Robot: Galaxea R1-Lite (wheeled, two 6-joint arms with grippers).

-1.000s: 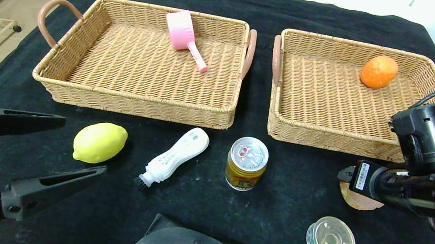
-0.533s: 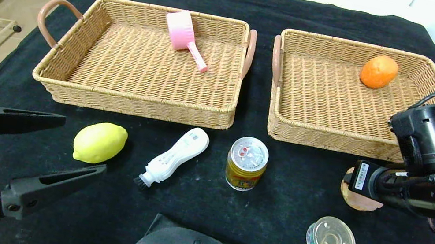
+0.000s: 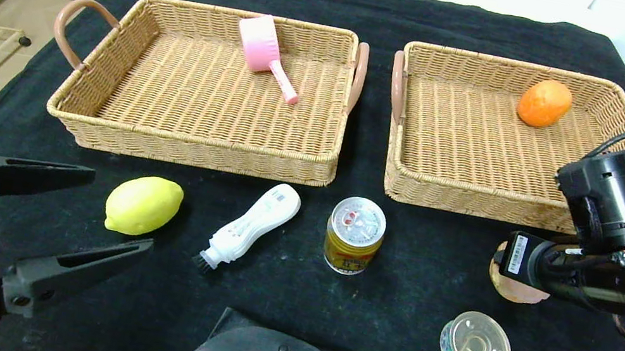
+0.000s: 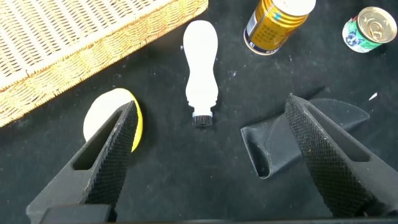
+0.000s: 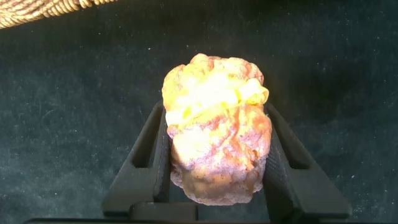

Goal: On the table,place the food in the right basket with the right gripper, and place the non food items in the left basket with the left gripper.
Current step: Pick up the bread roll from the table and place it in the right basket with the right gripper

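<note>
1. Left tool (image 3: 84,232): jaws spread wide, empty, nearest the robot beside the yellow lemon (image 3: 143,205).
2. Right tool (image 5: 217,168): jaws have just closed on the lumpy tan-brown bun (image 5: 216,127) on the black-clothed tabletop (image 3: 292,288); ready to lift.
3. Right tan wicker basket (image 3: 475,198): just beyond.

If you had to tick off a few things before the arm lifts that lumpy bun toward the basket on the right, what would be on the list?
1. Right gripper shut on the bun, a finger pressed on each side: ok.
2. Bun clear of the table: cannot tell; it sits low against the black cloth.
3. Room in the right basket: ok; only an orange fruit lies in its far corner.
4. Path from bun to basket: ok; the tin and gold can stand off to the side.
5. Left gripper out of the way: ok; open, near the lemon.
</note>
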